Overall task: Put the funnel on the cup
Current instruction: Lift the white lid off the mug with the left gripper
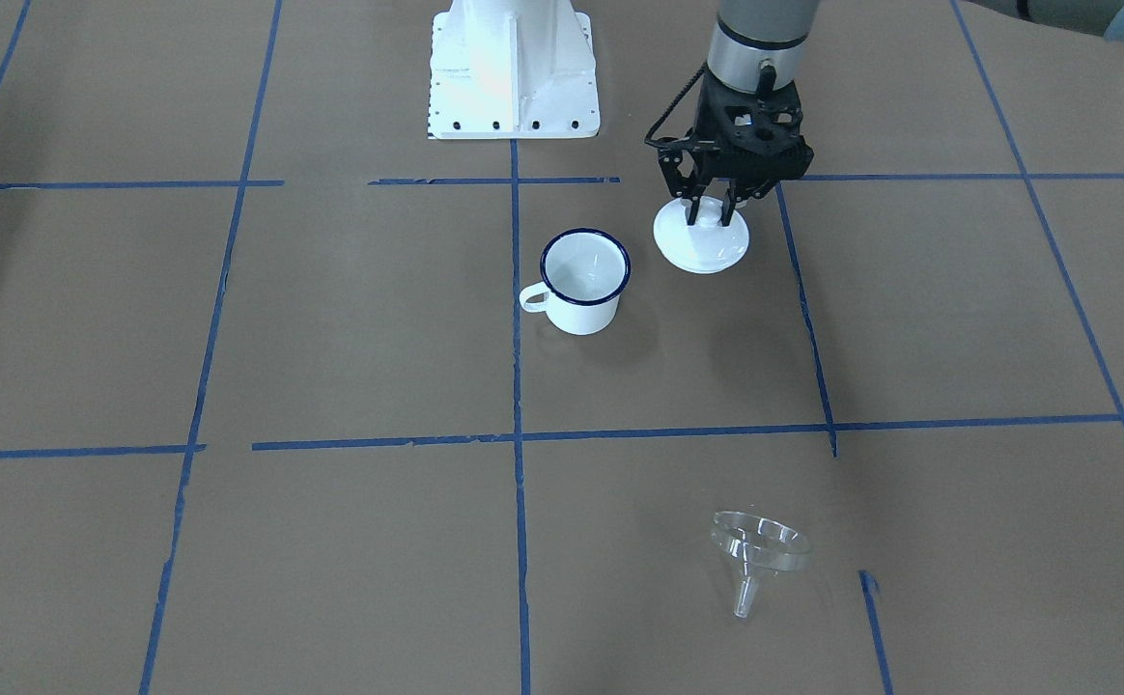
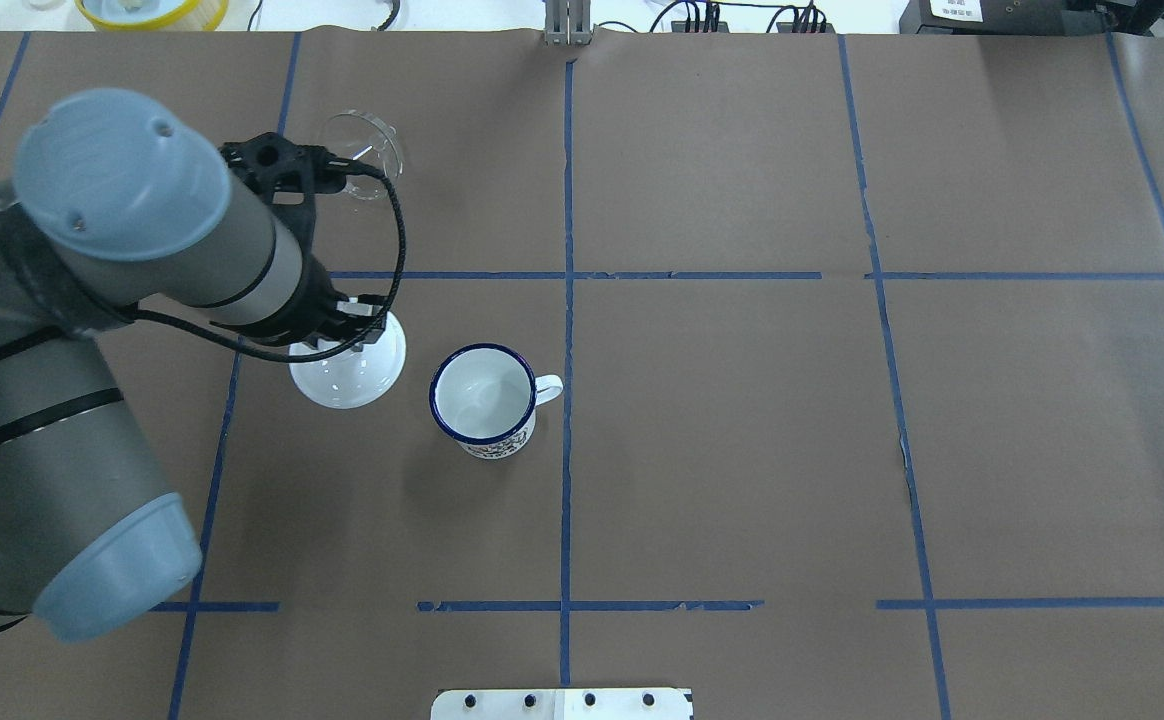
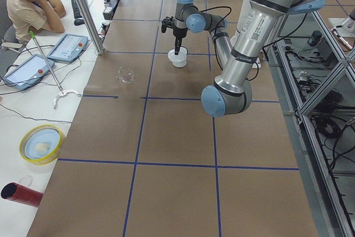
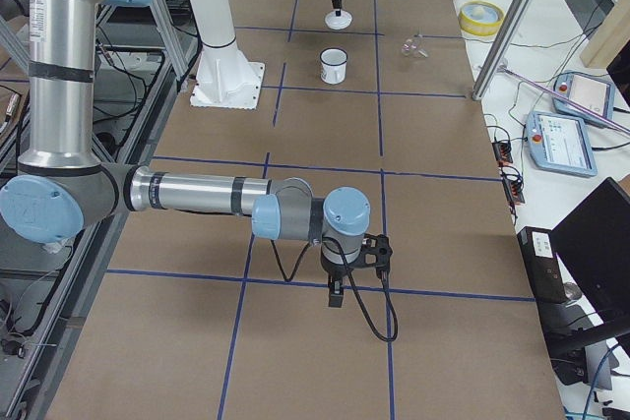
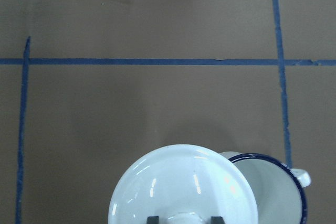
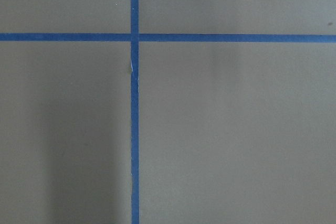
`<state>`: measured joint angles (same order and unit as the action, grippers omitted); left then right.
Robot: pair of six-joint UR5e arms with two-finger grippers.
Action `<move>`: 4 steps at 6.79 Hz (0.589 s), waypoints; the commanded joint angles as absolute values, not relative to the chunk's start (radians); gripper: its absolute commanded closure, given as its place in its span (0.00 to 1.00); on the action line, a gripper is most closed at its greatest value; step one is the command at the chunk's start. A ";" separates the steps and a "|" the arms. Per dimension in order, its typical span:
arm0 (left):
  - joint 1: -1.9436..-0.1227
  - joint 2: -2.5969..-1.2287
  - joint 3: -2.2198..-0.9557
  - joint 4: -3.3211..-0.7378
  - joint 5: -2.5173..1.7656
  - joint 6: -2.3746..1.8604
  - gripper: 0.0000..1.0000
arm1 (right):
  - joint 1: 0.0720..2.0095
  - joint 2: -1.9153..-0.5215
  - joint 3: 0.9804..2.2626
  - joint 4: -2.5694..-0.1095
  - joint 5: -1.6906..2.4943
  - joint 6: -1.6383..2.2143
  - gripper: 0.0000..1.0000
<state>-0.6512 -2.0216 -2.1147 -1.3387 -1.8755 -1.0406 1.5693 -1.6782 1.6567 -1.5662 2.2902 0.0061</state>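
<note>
**Funnel lies far out on the left; cup stands uncovered at mid-table**

Nearest the robot we see its white base plate [image 2: 562, 703] at the near edge of the table [image 2: 742, 450].

One square out, the round white lid [image 2: 342, 385] hangs knob up, just beside the cup on the robot's left and apart from it. The left gripper [image 1: 711, 212] points straight down over the lid, with a finger on either side of the knob. The left wrist view shows a sliver of gap at each side, yet this pincer is closed on the knob and gripping it. The lid hangs well above the paper.

The cup [image 2: 483, 402] stands upright, and its inside shows only white enamel. Its handle points to the robot's right and reaches the centre tape line.

At about the same depth, well off to the robot's right, the right gripper [image 4: 337, 292] points down over brown paper near a tape crossing. It shows only from the table's end, so we cannot tell how its pincer stands.

Farther out, brown paper runs from cup to funnel, crossed by one blue tape line. The funnel [image 1: 757, 552] lies tipped on its side on the robot's left. Its spout points away from the robot, near the table's far edge.

Beyond that edge, a yellow-rimmed dish [image 3: 41, 144] holds a pale lump we cannot make out.
</note>
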 commanded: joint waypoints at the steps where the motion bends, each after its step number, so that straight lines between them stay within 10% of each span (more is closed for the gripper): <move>1: -0.640 -1.973 -1.983 -1.496 -1.878 -1.052 1.00 | 1.569 -1.678 1.657 -1.566 2.290 0.006 0.00; 4: -0.635 -1.976 -1.823 -1.614 -1.878 -1.046 1.00 | 1.569 -1.678 1.657 -1.566 2.290 0.006 0.00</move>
<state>-0.6365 -1.9754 -1.8652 -1.5869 -1.8782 -1.0513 1.5693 -1.6782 1.6567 -1.5662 2.2902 0.0062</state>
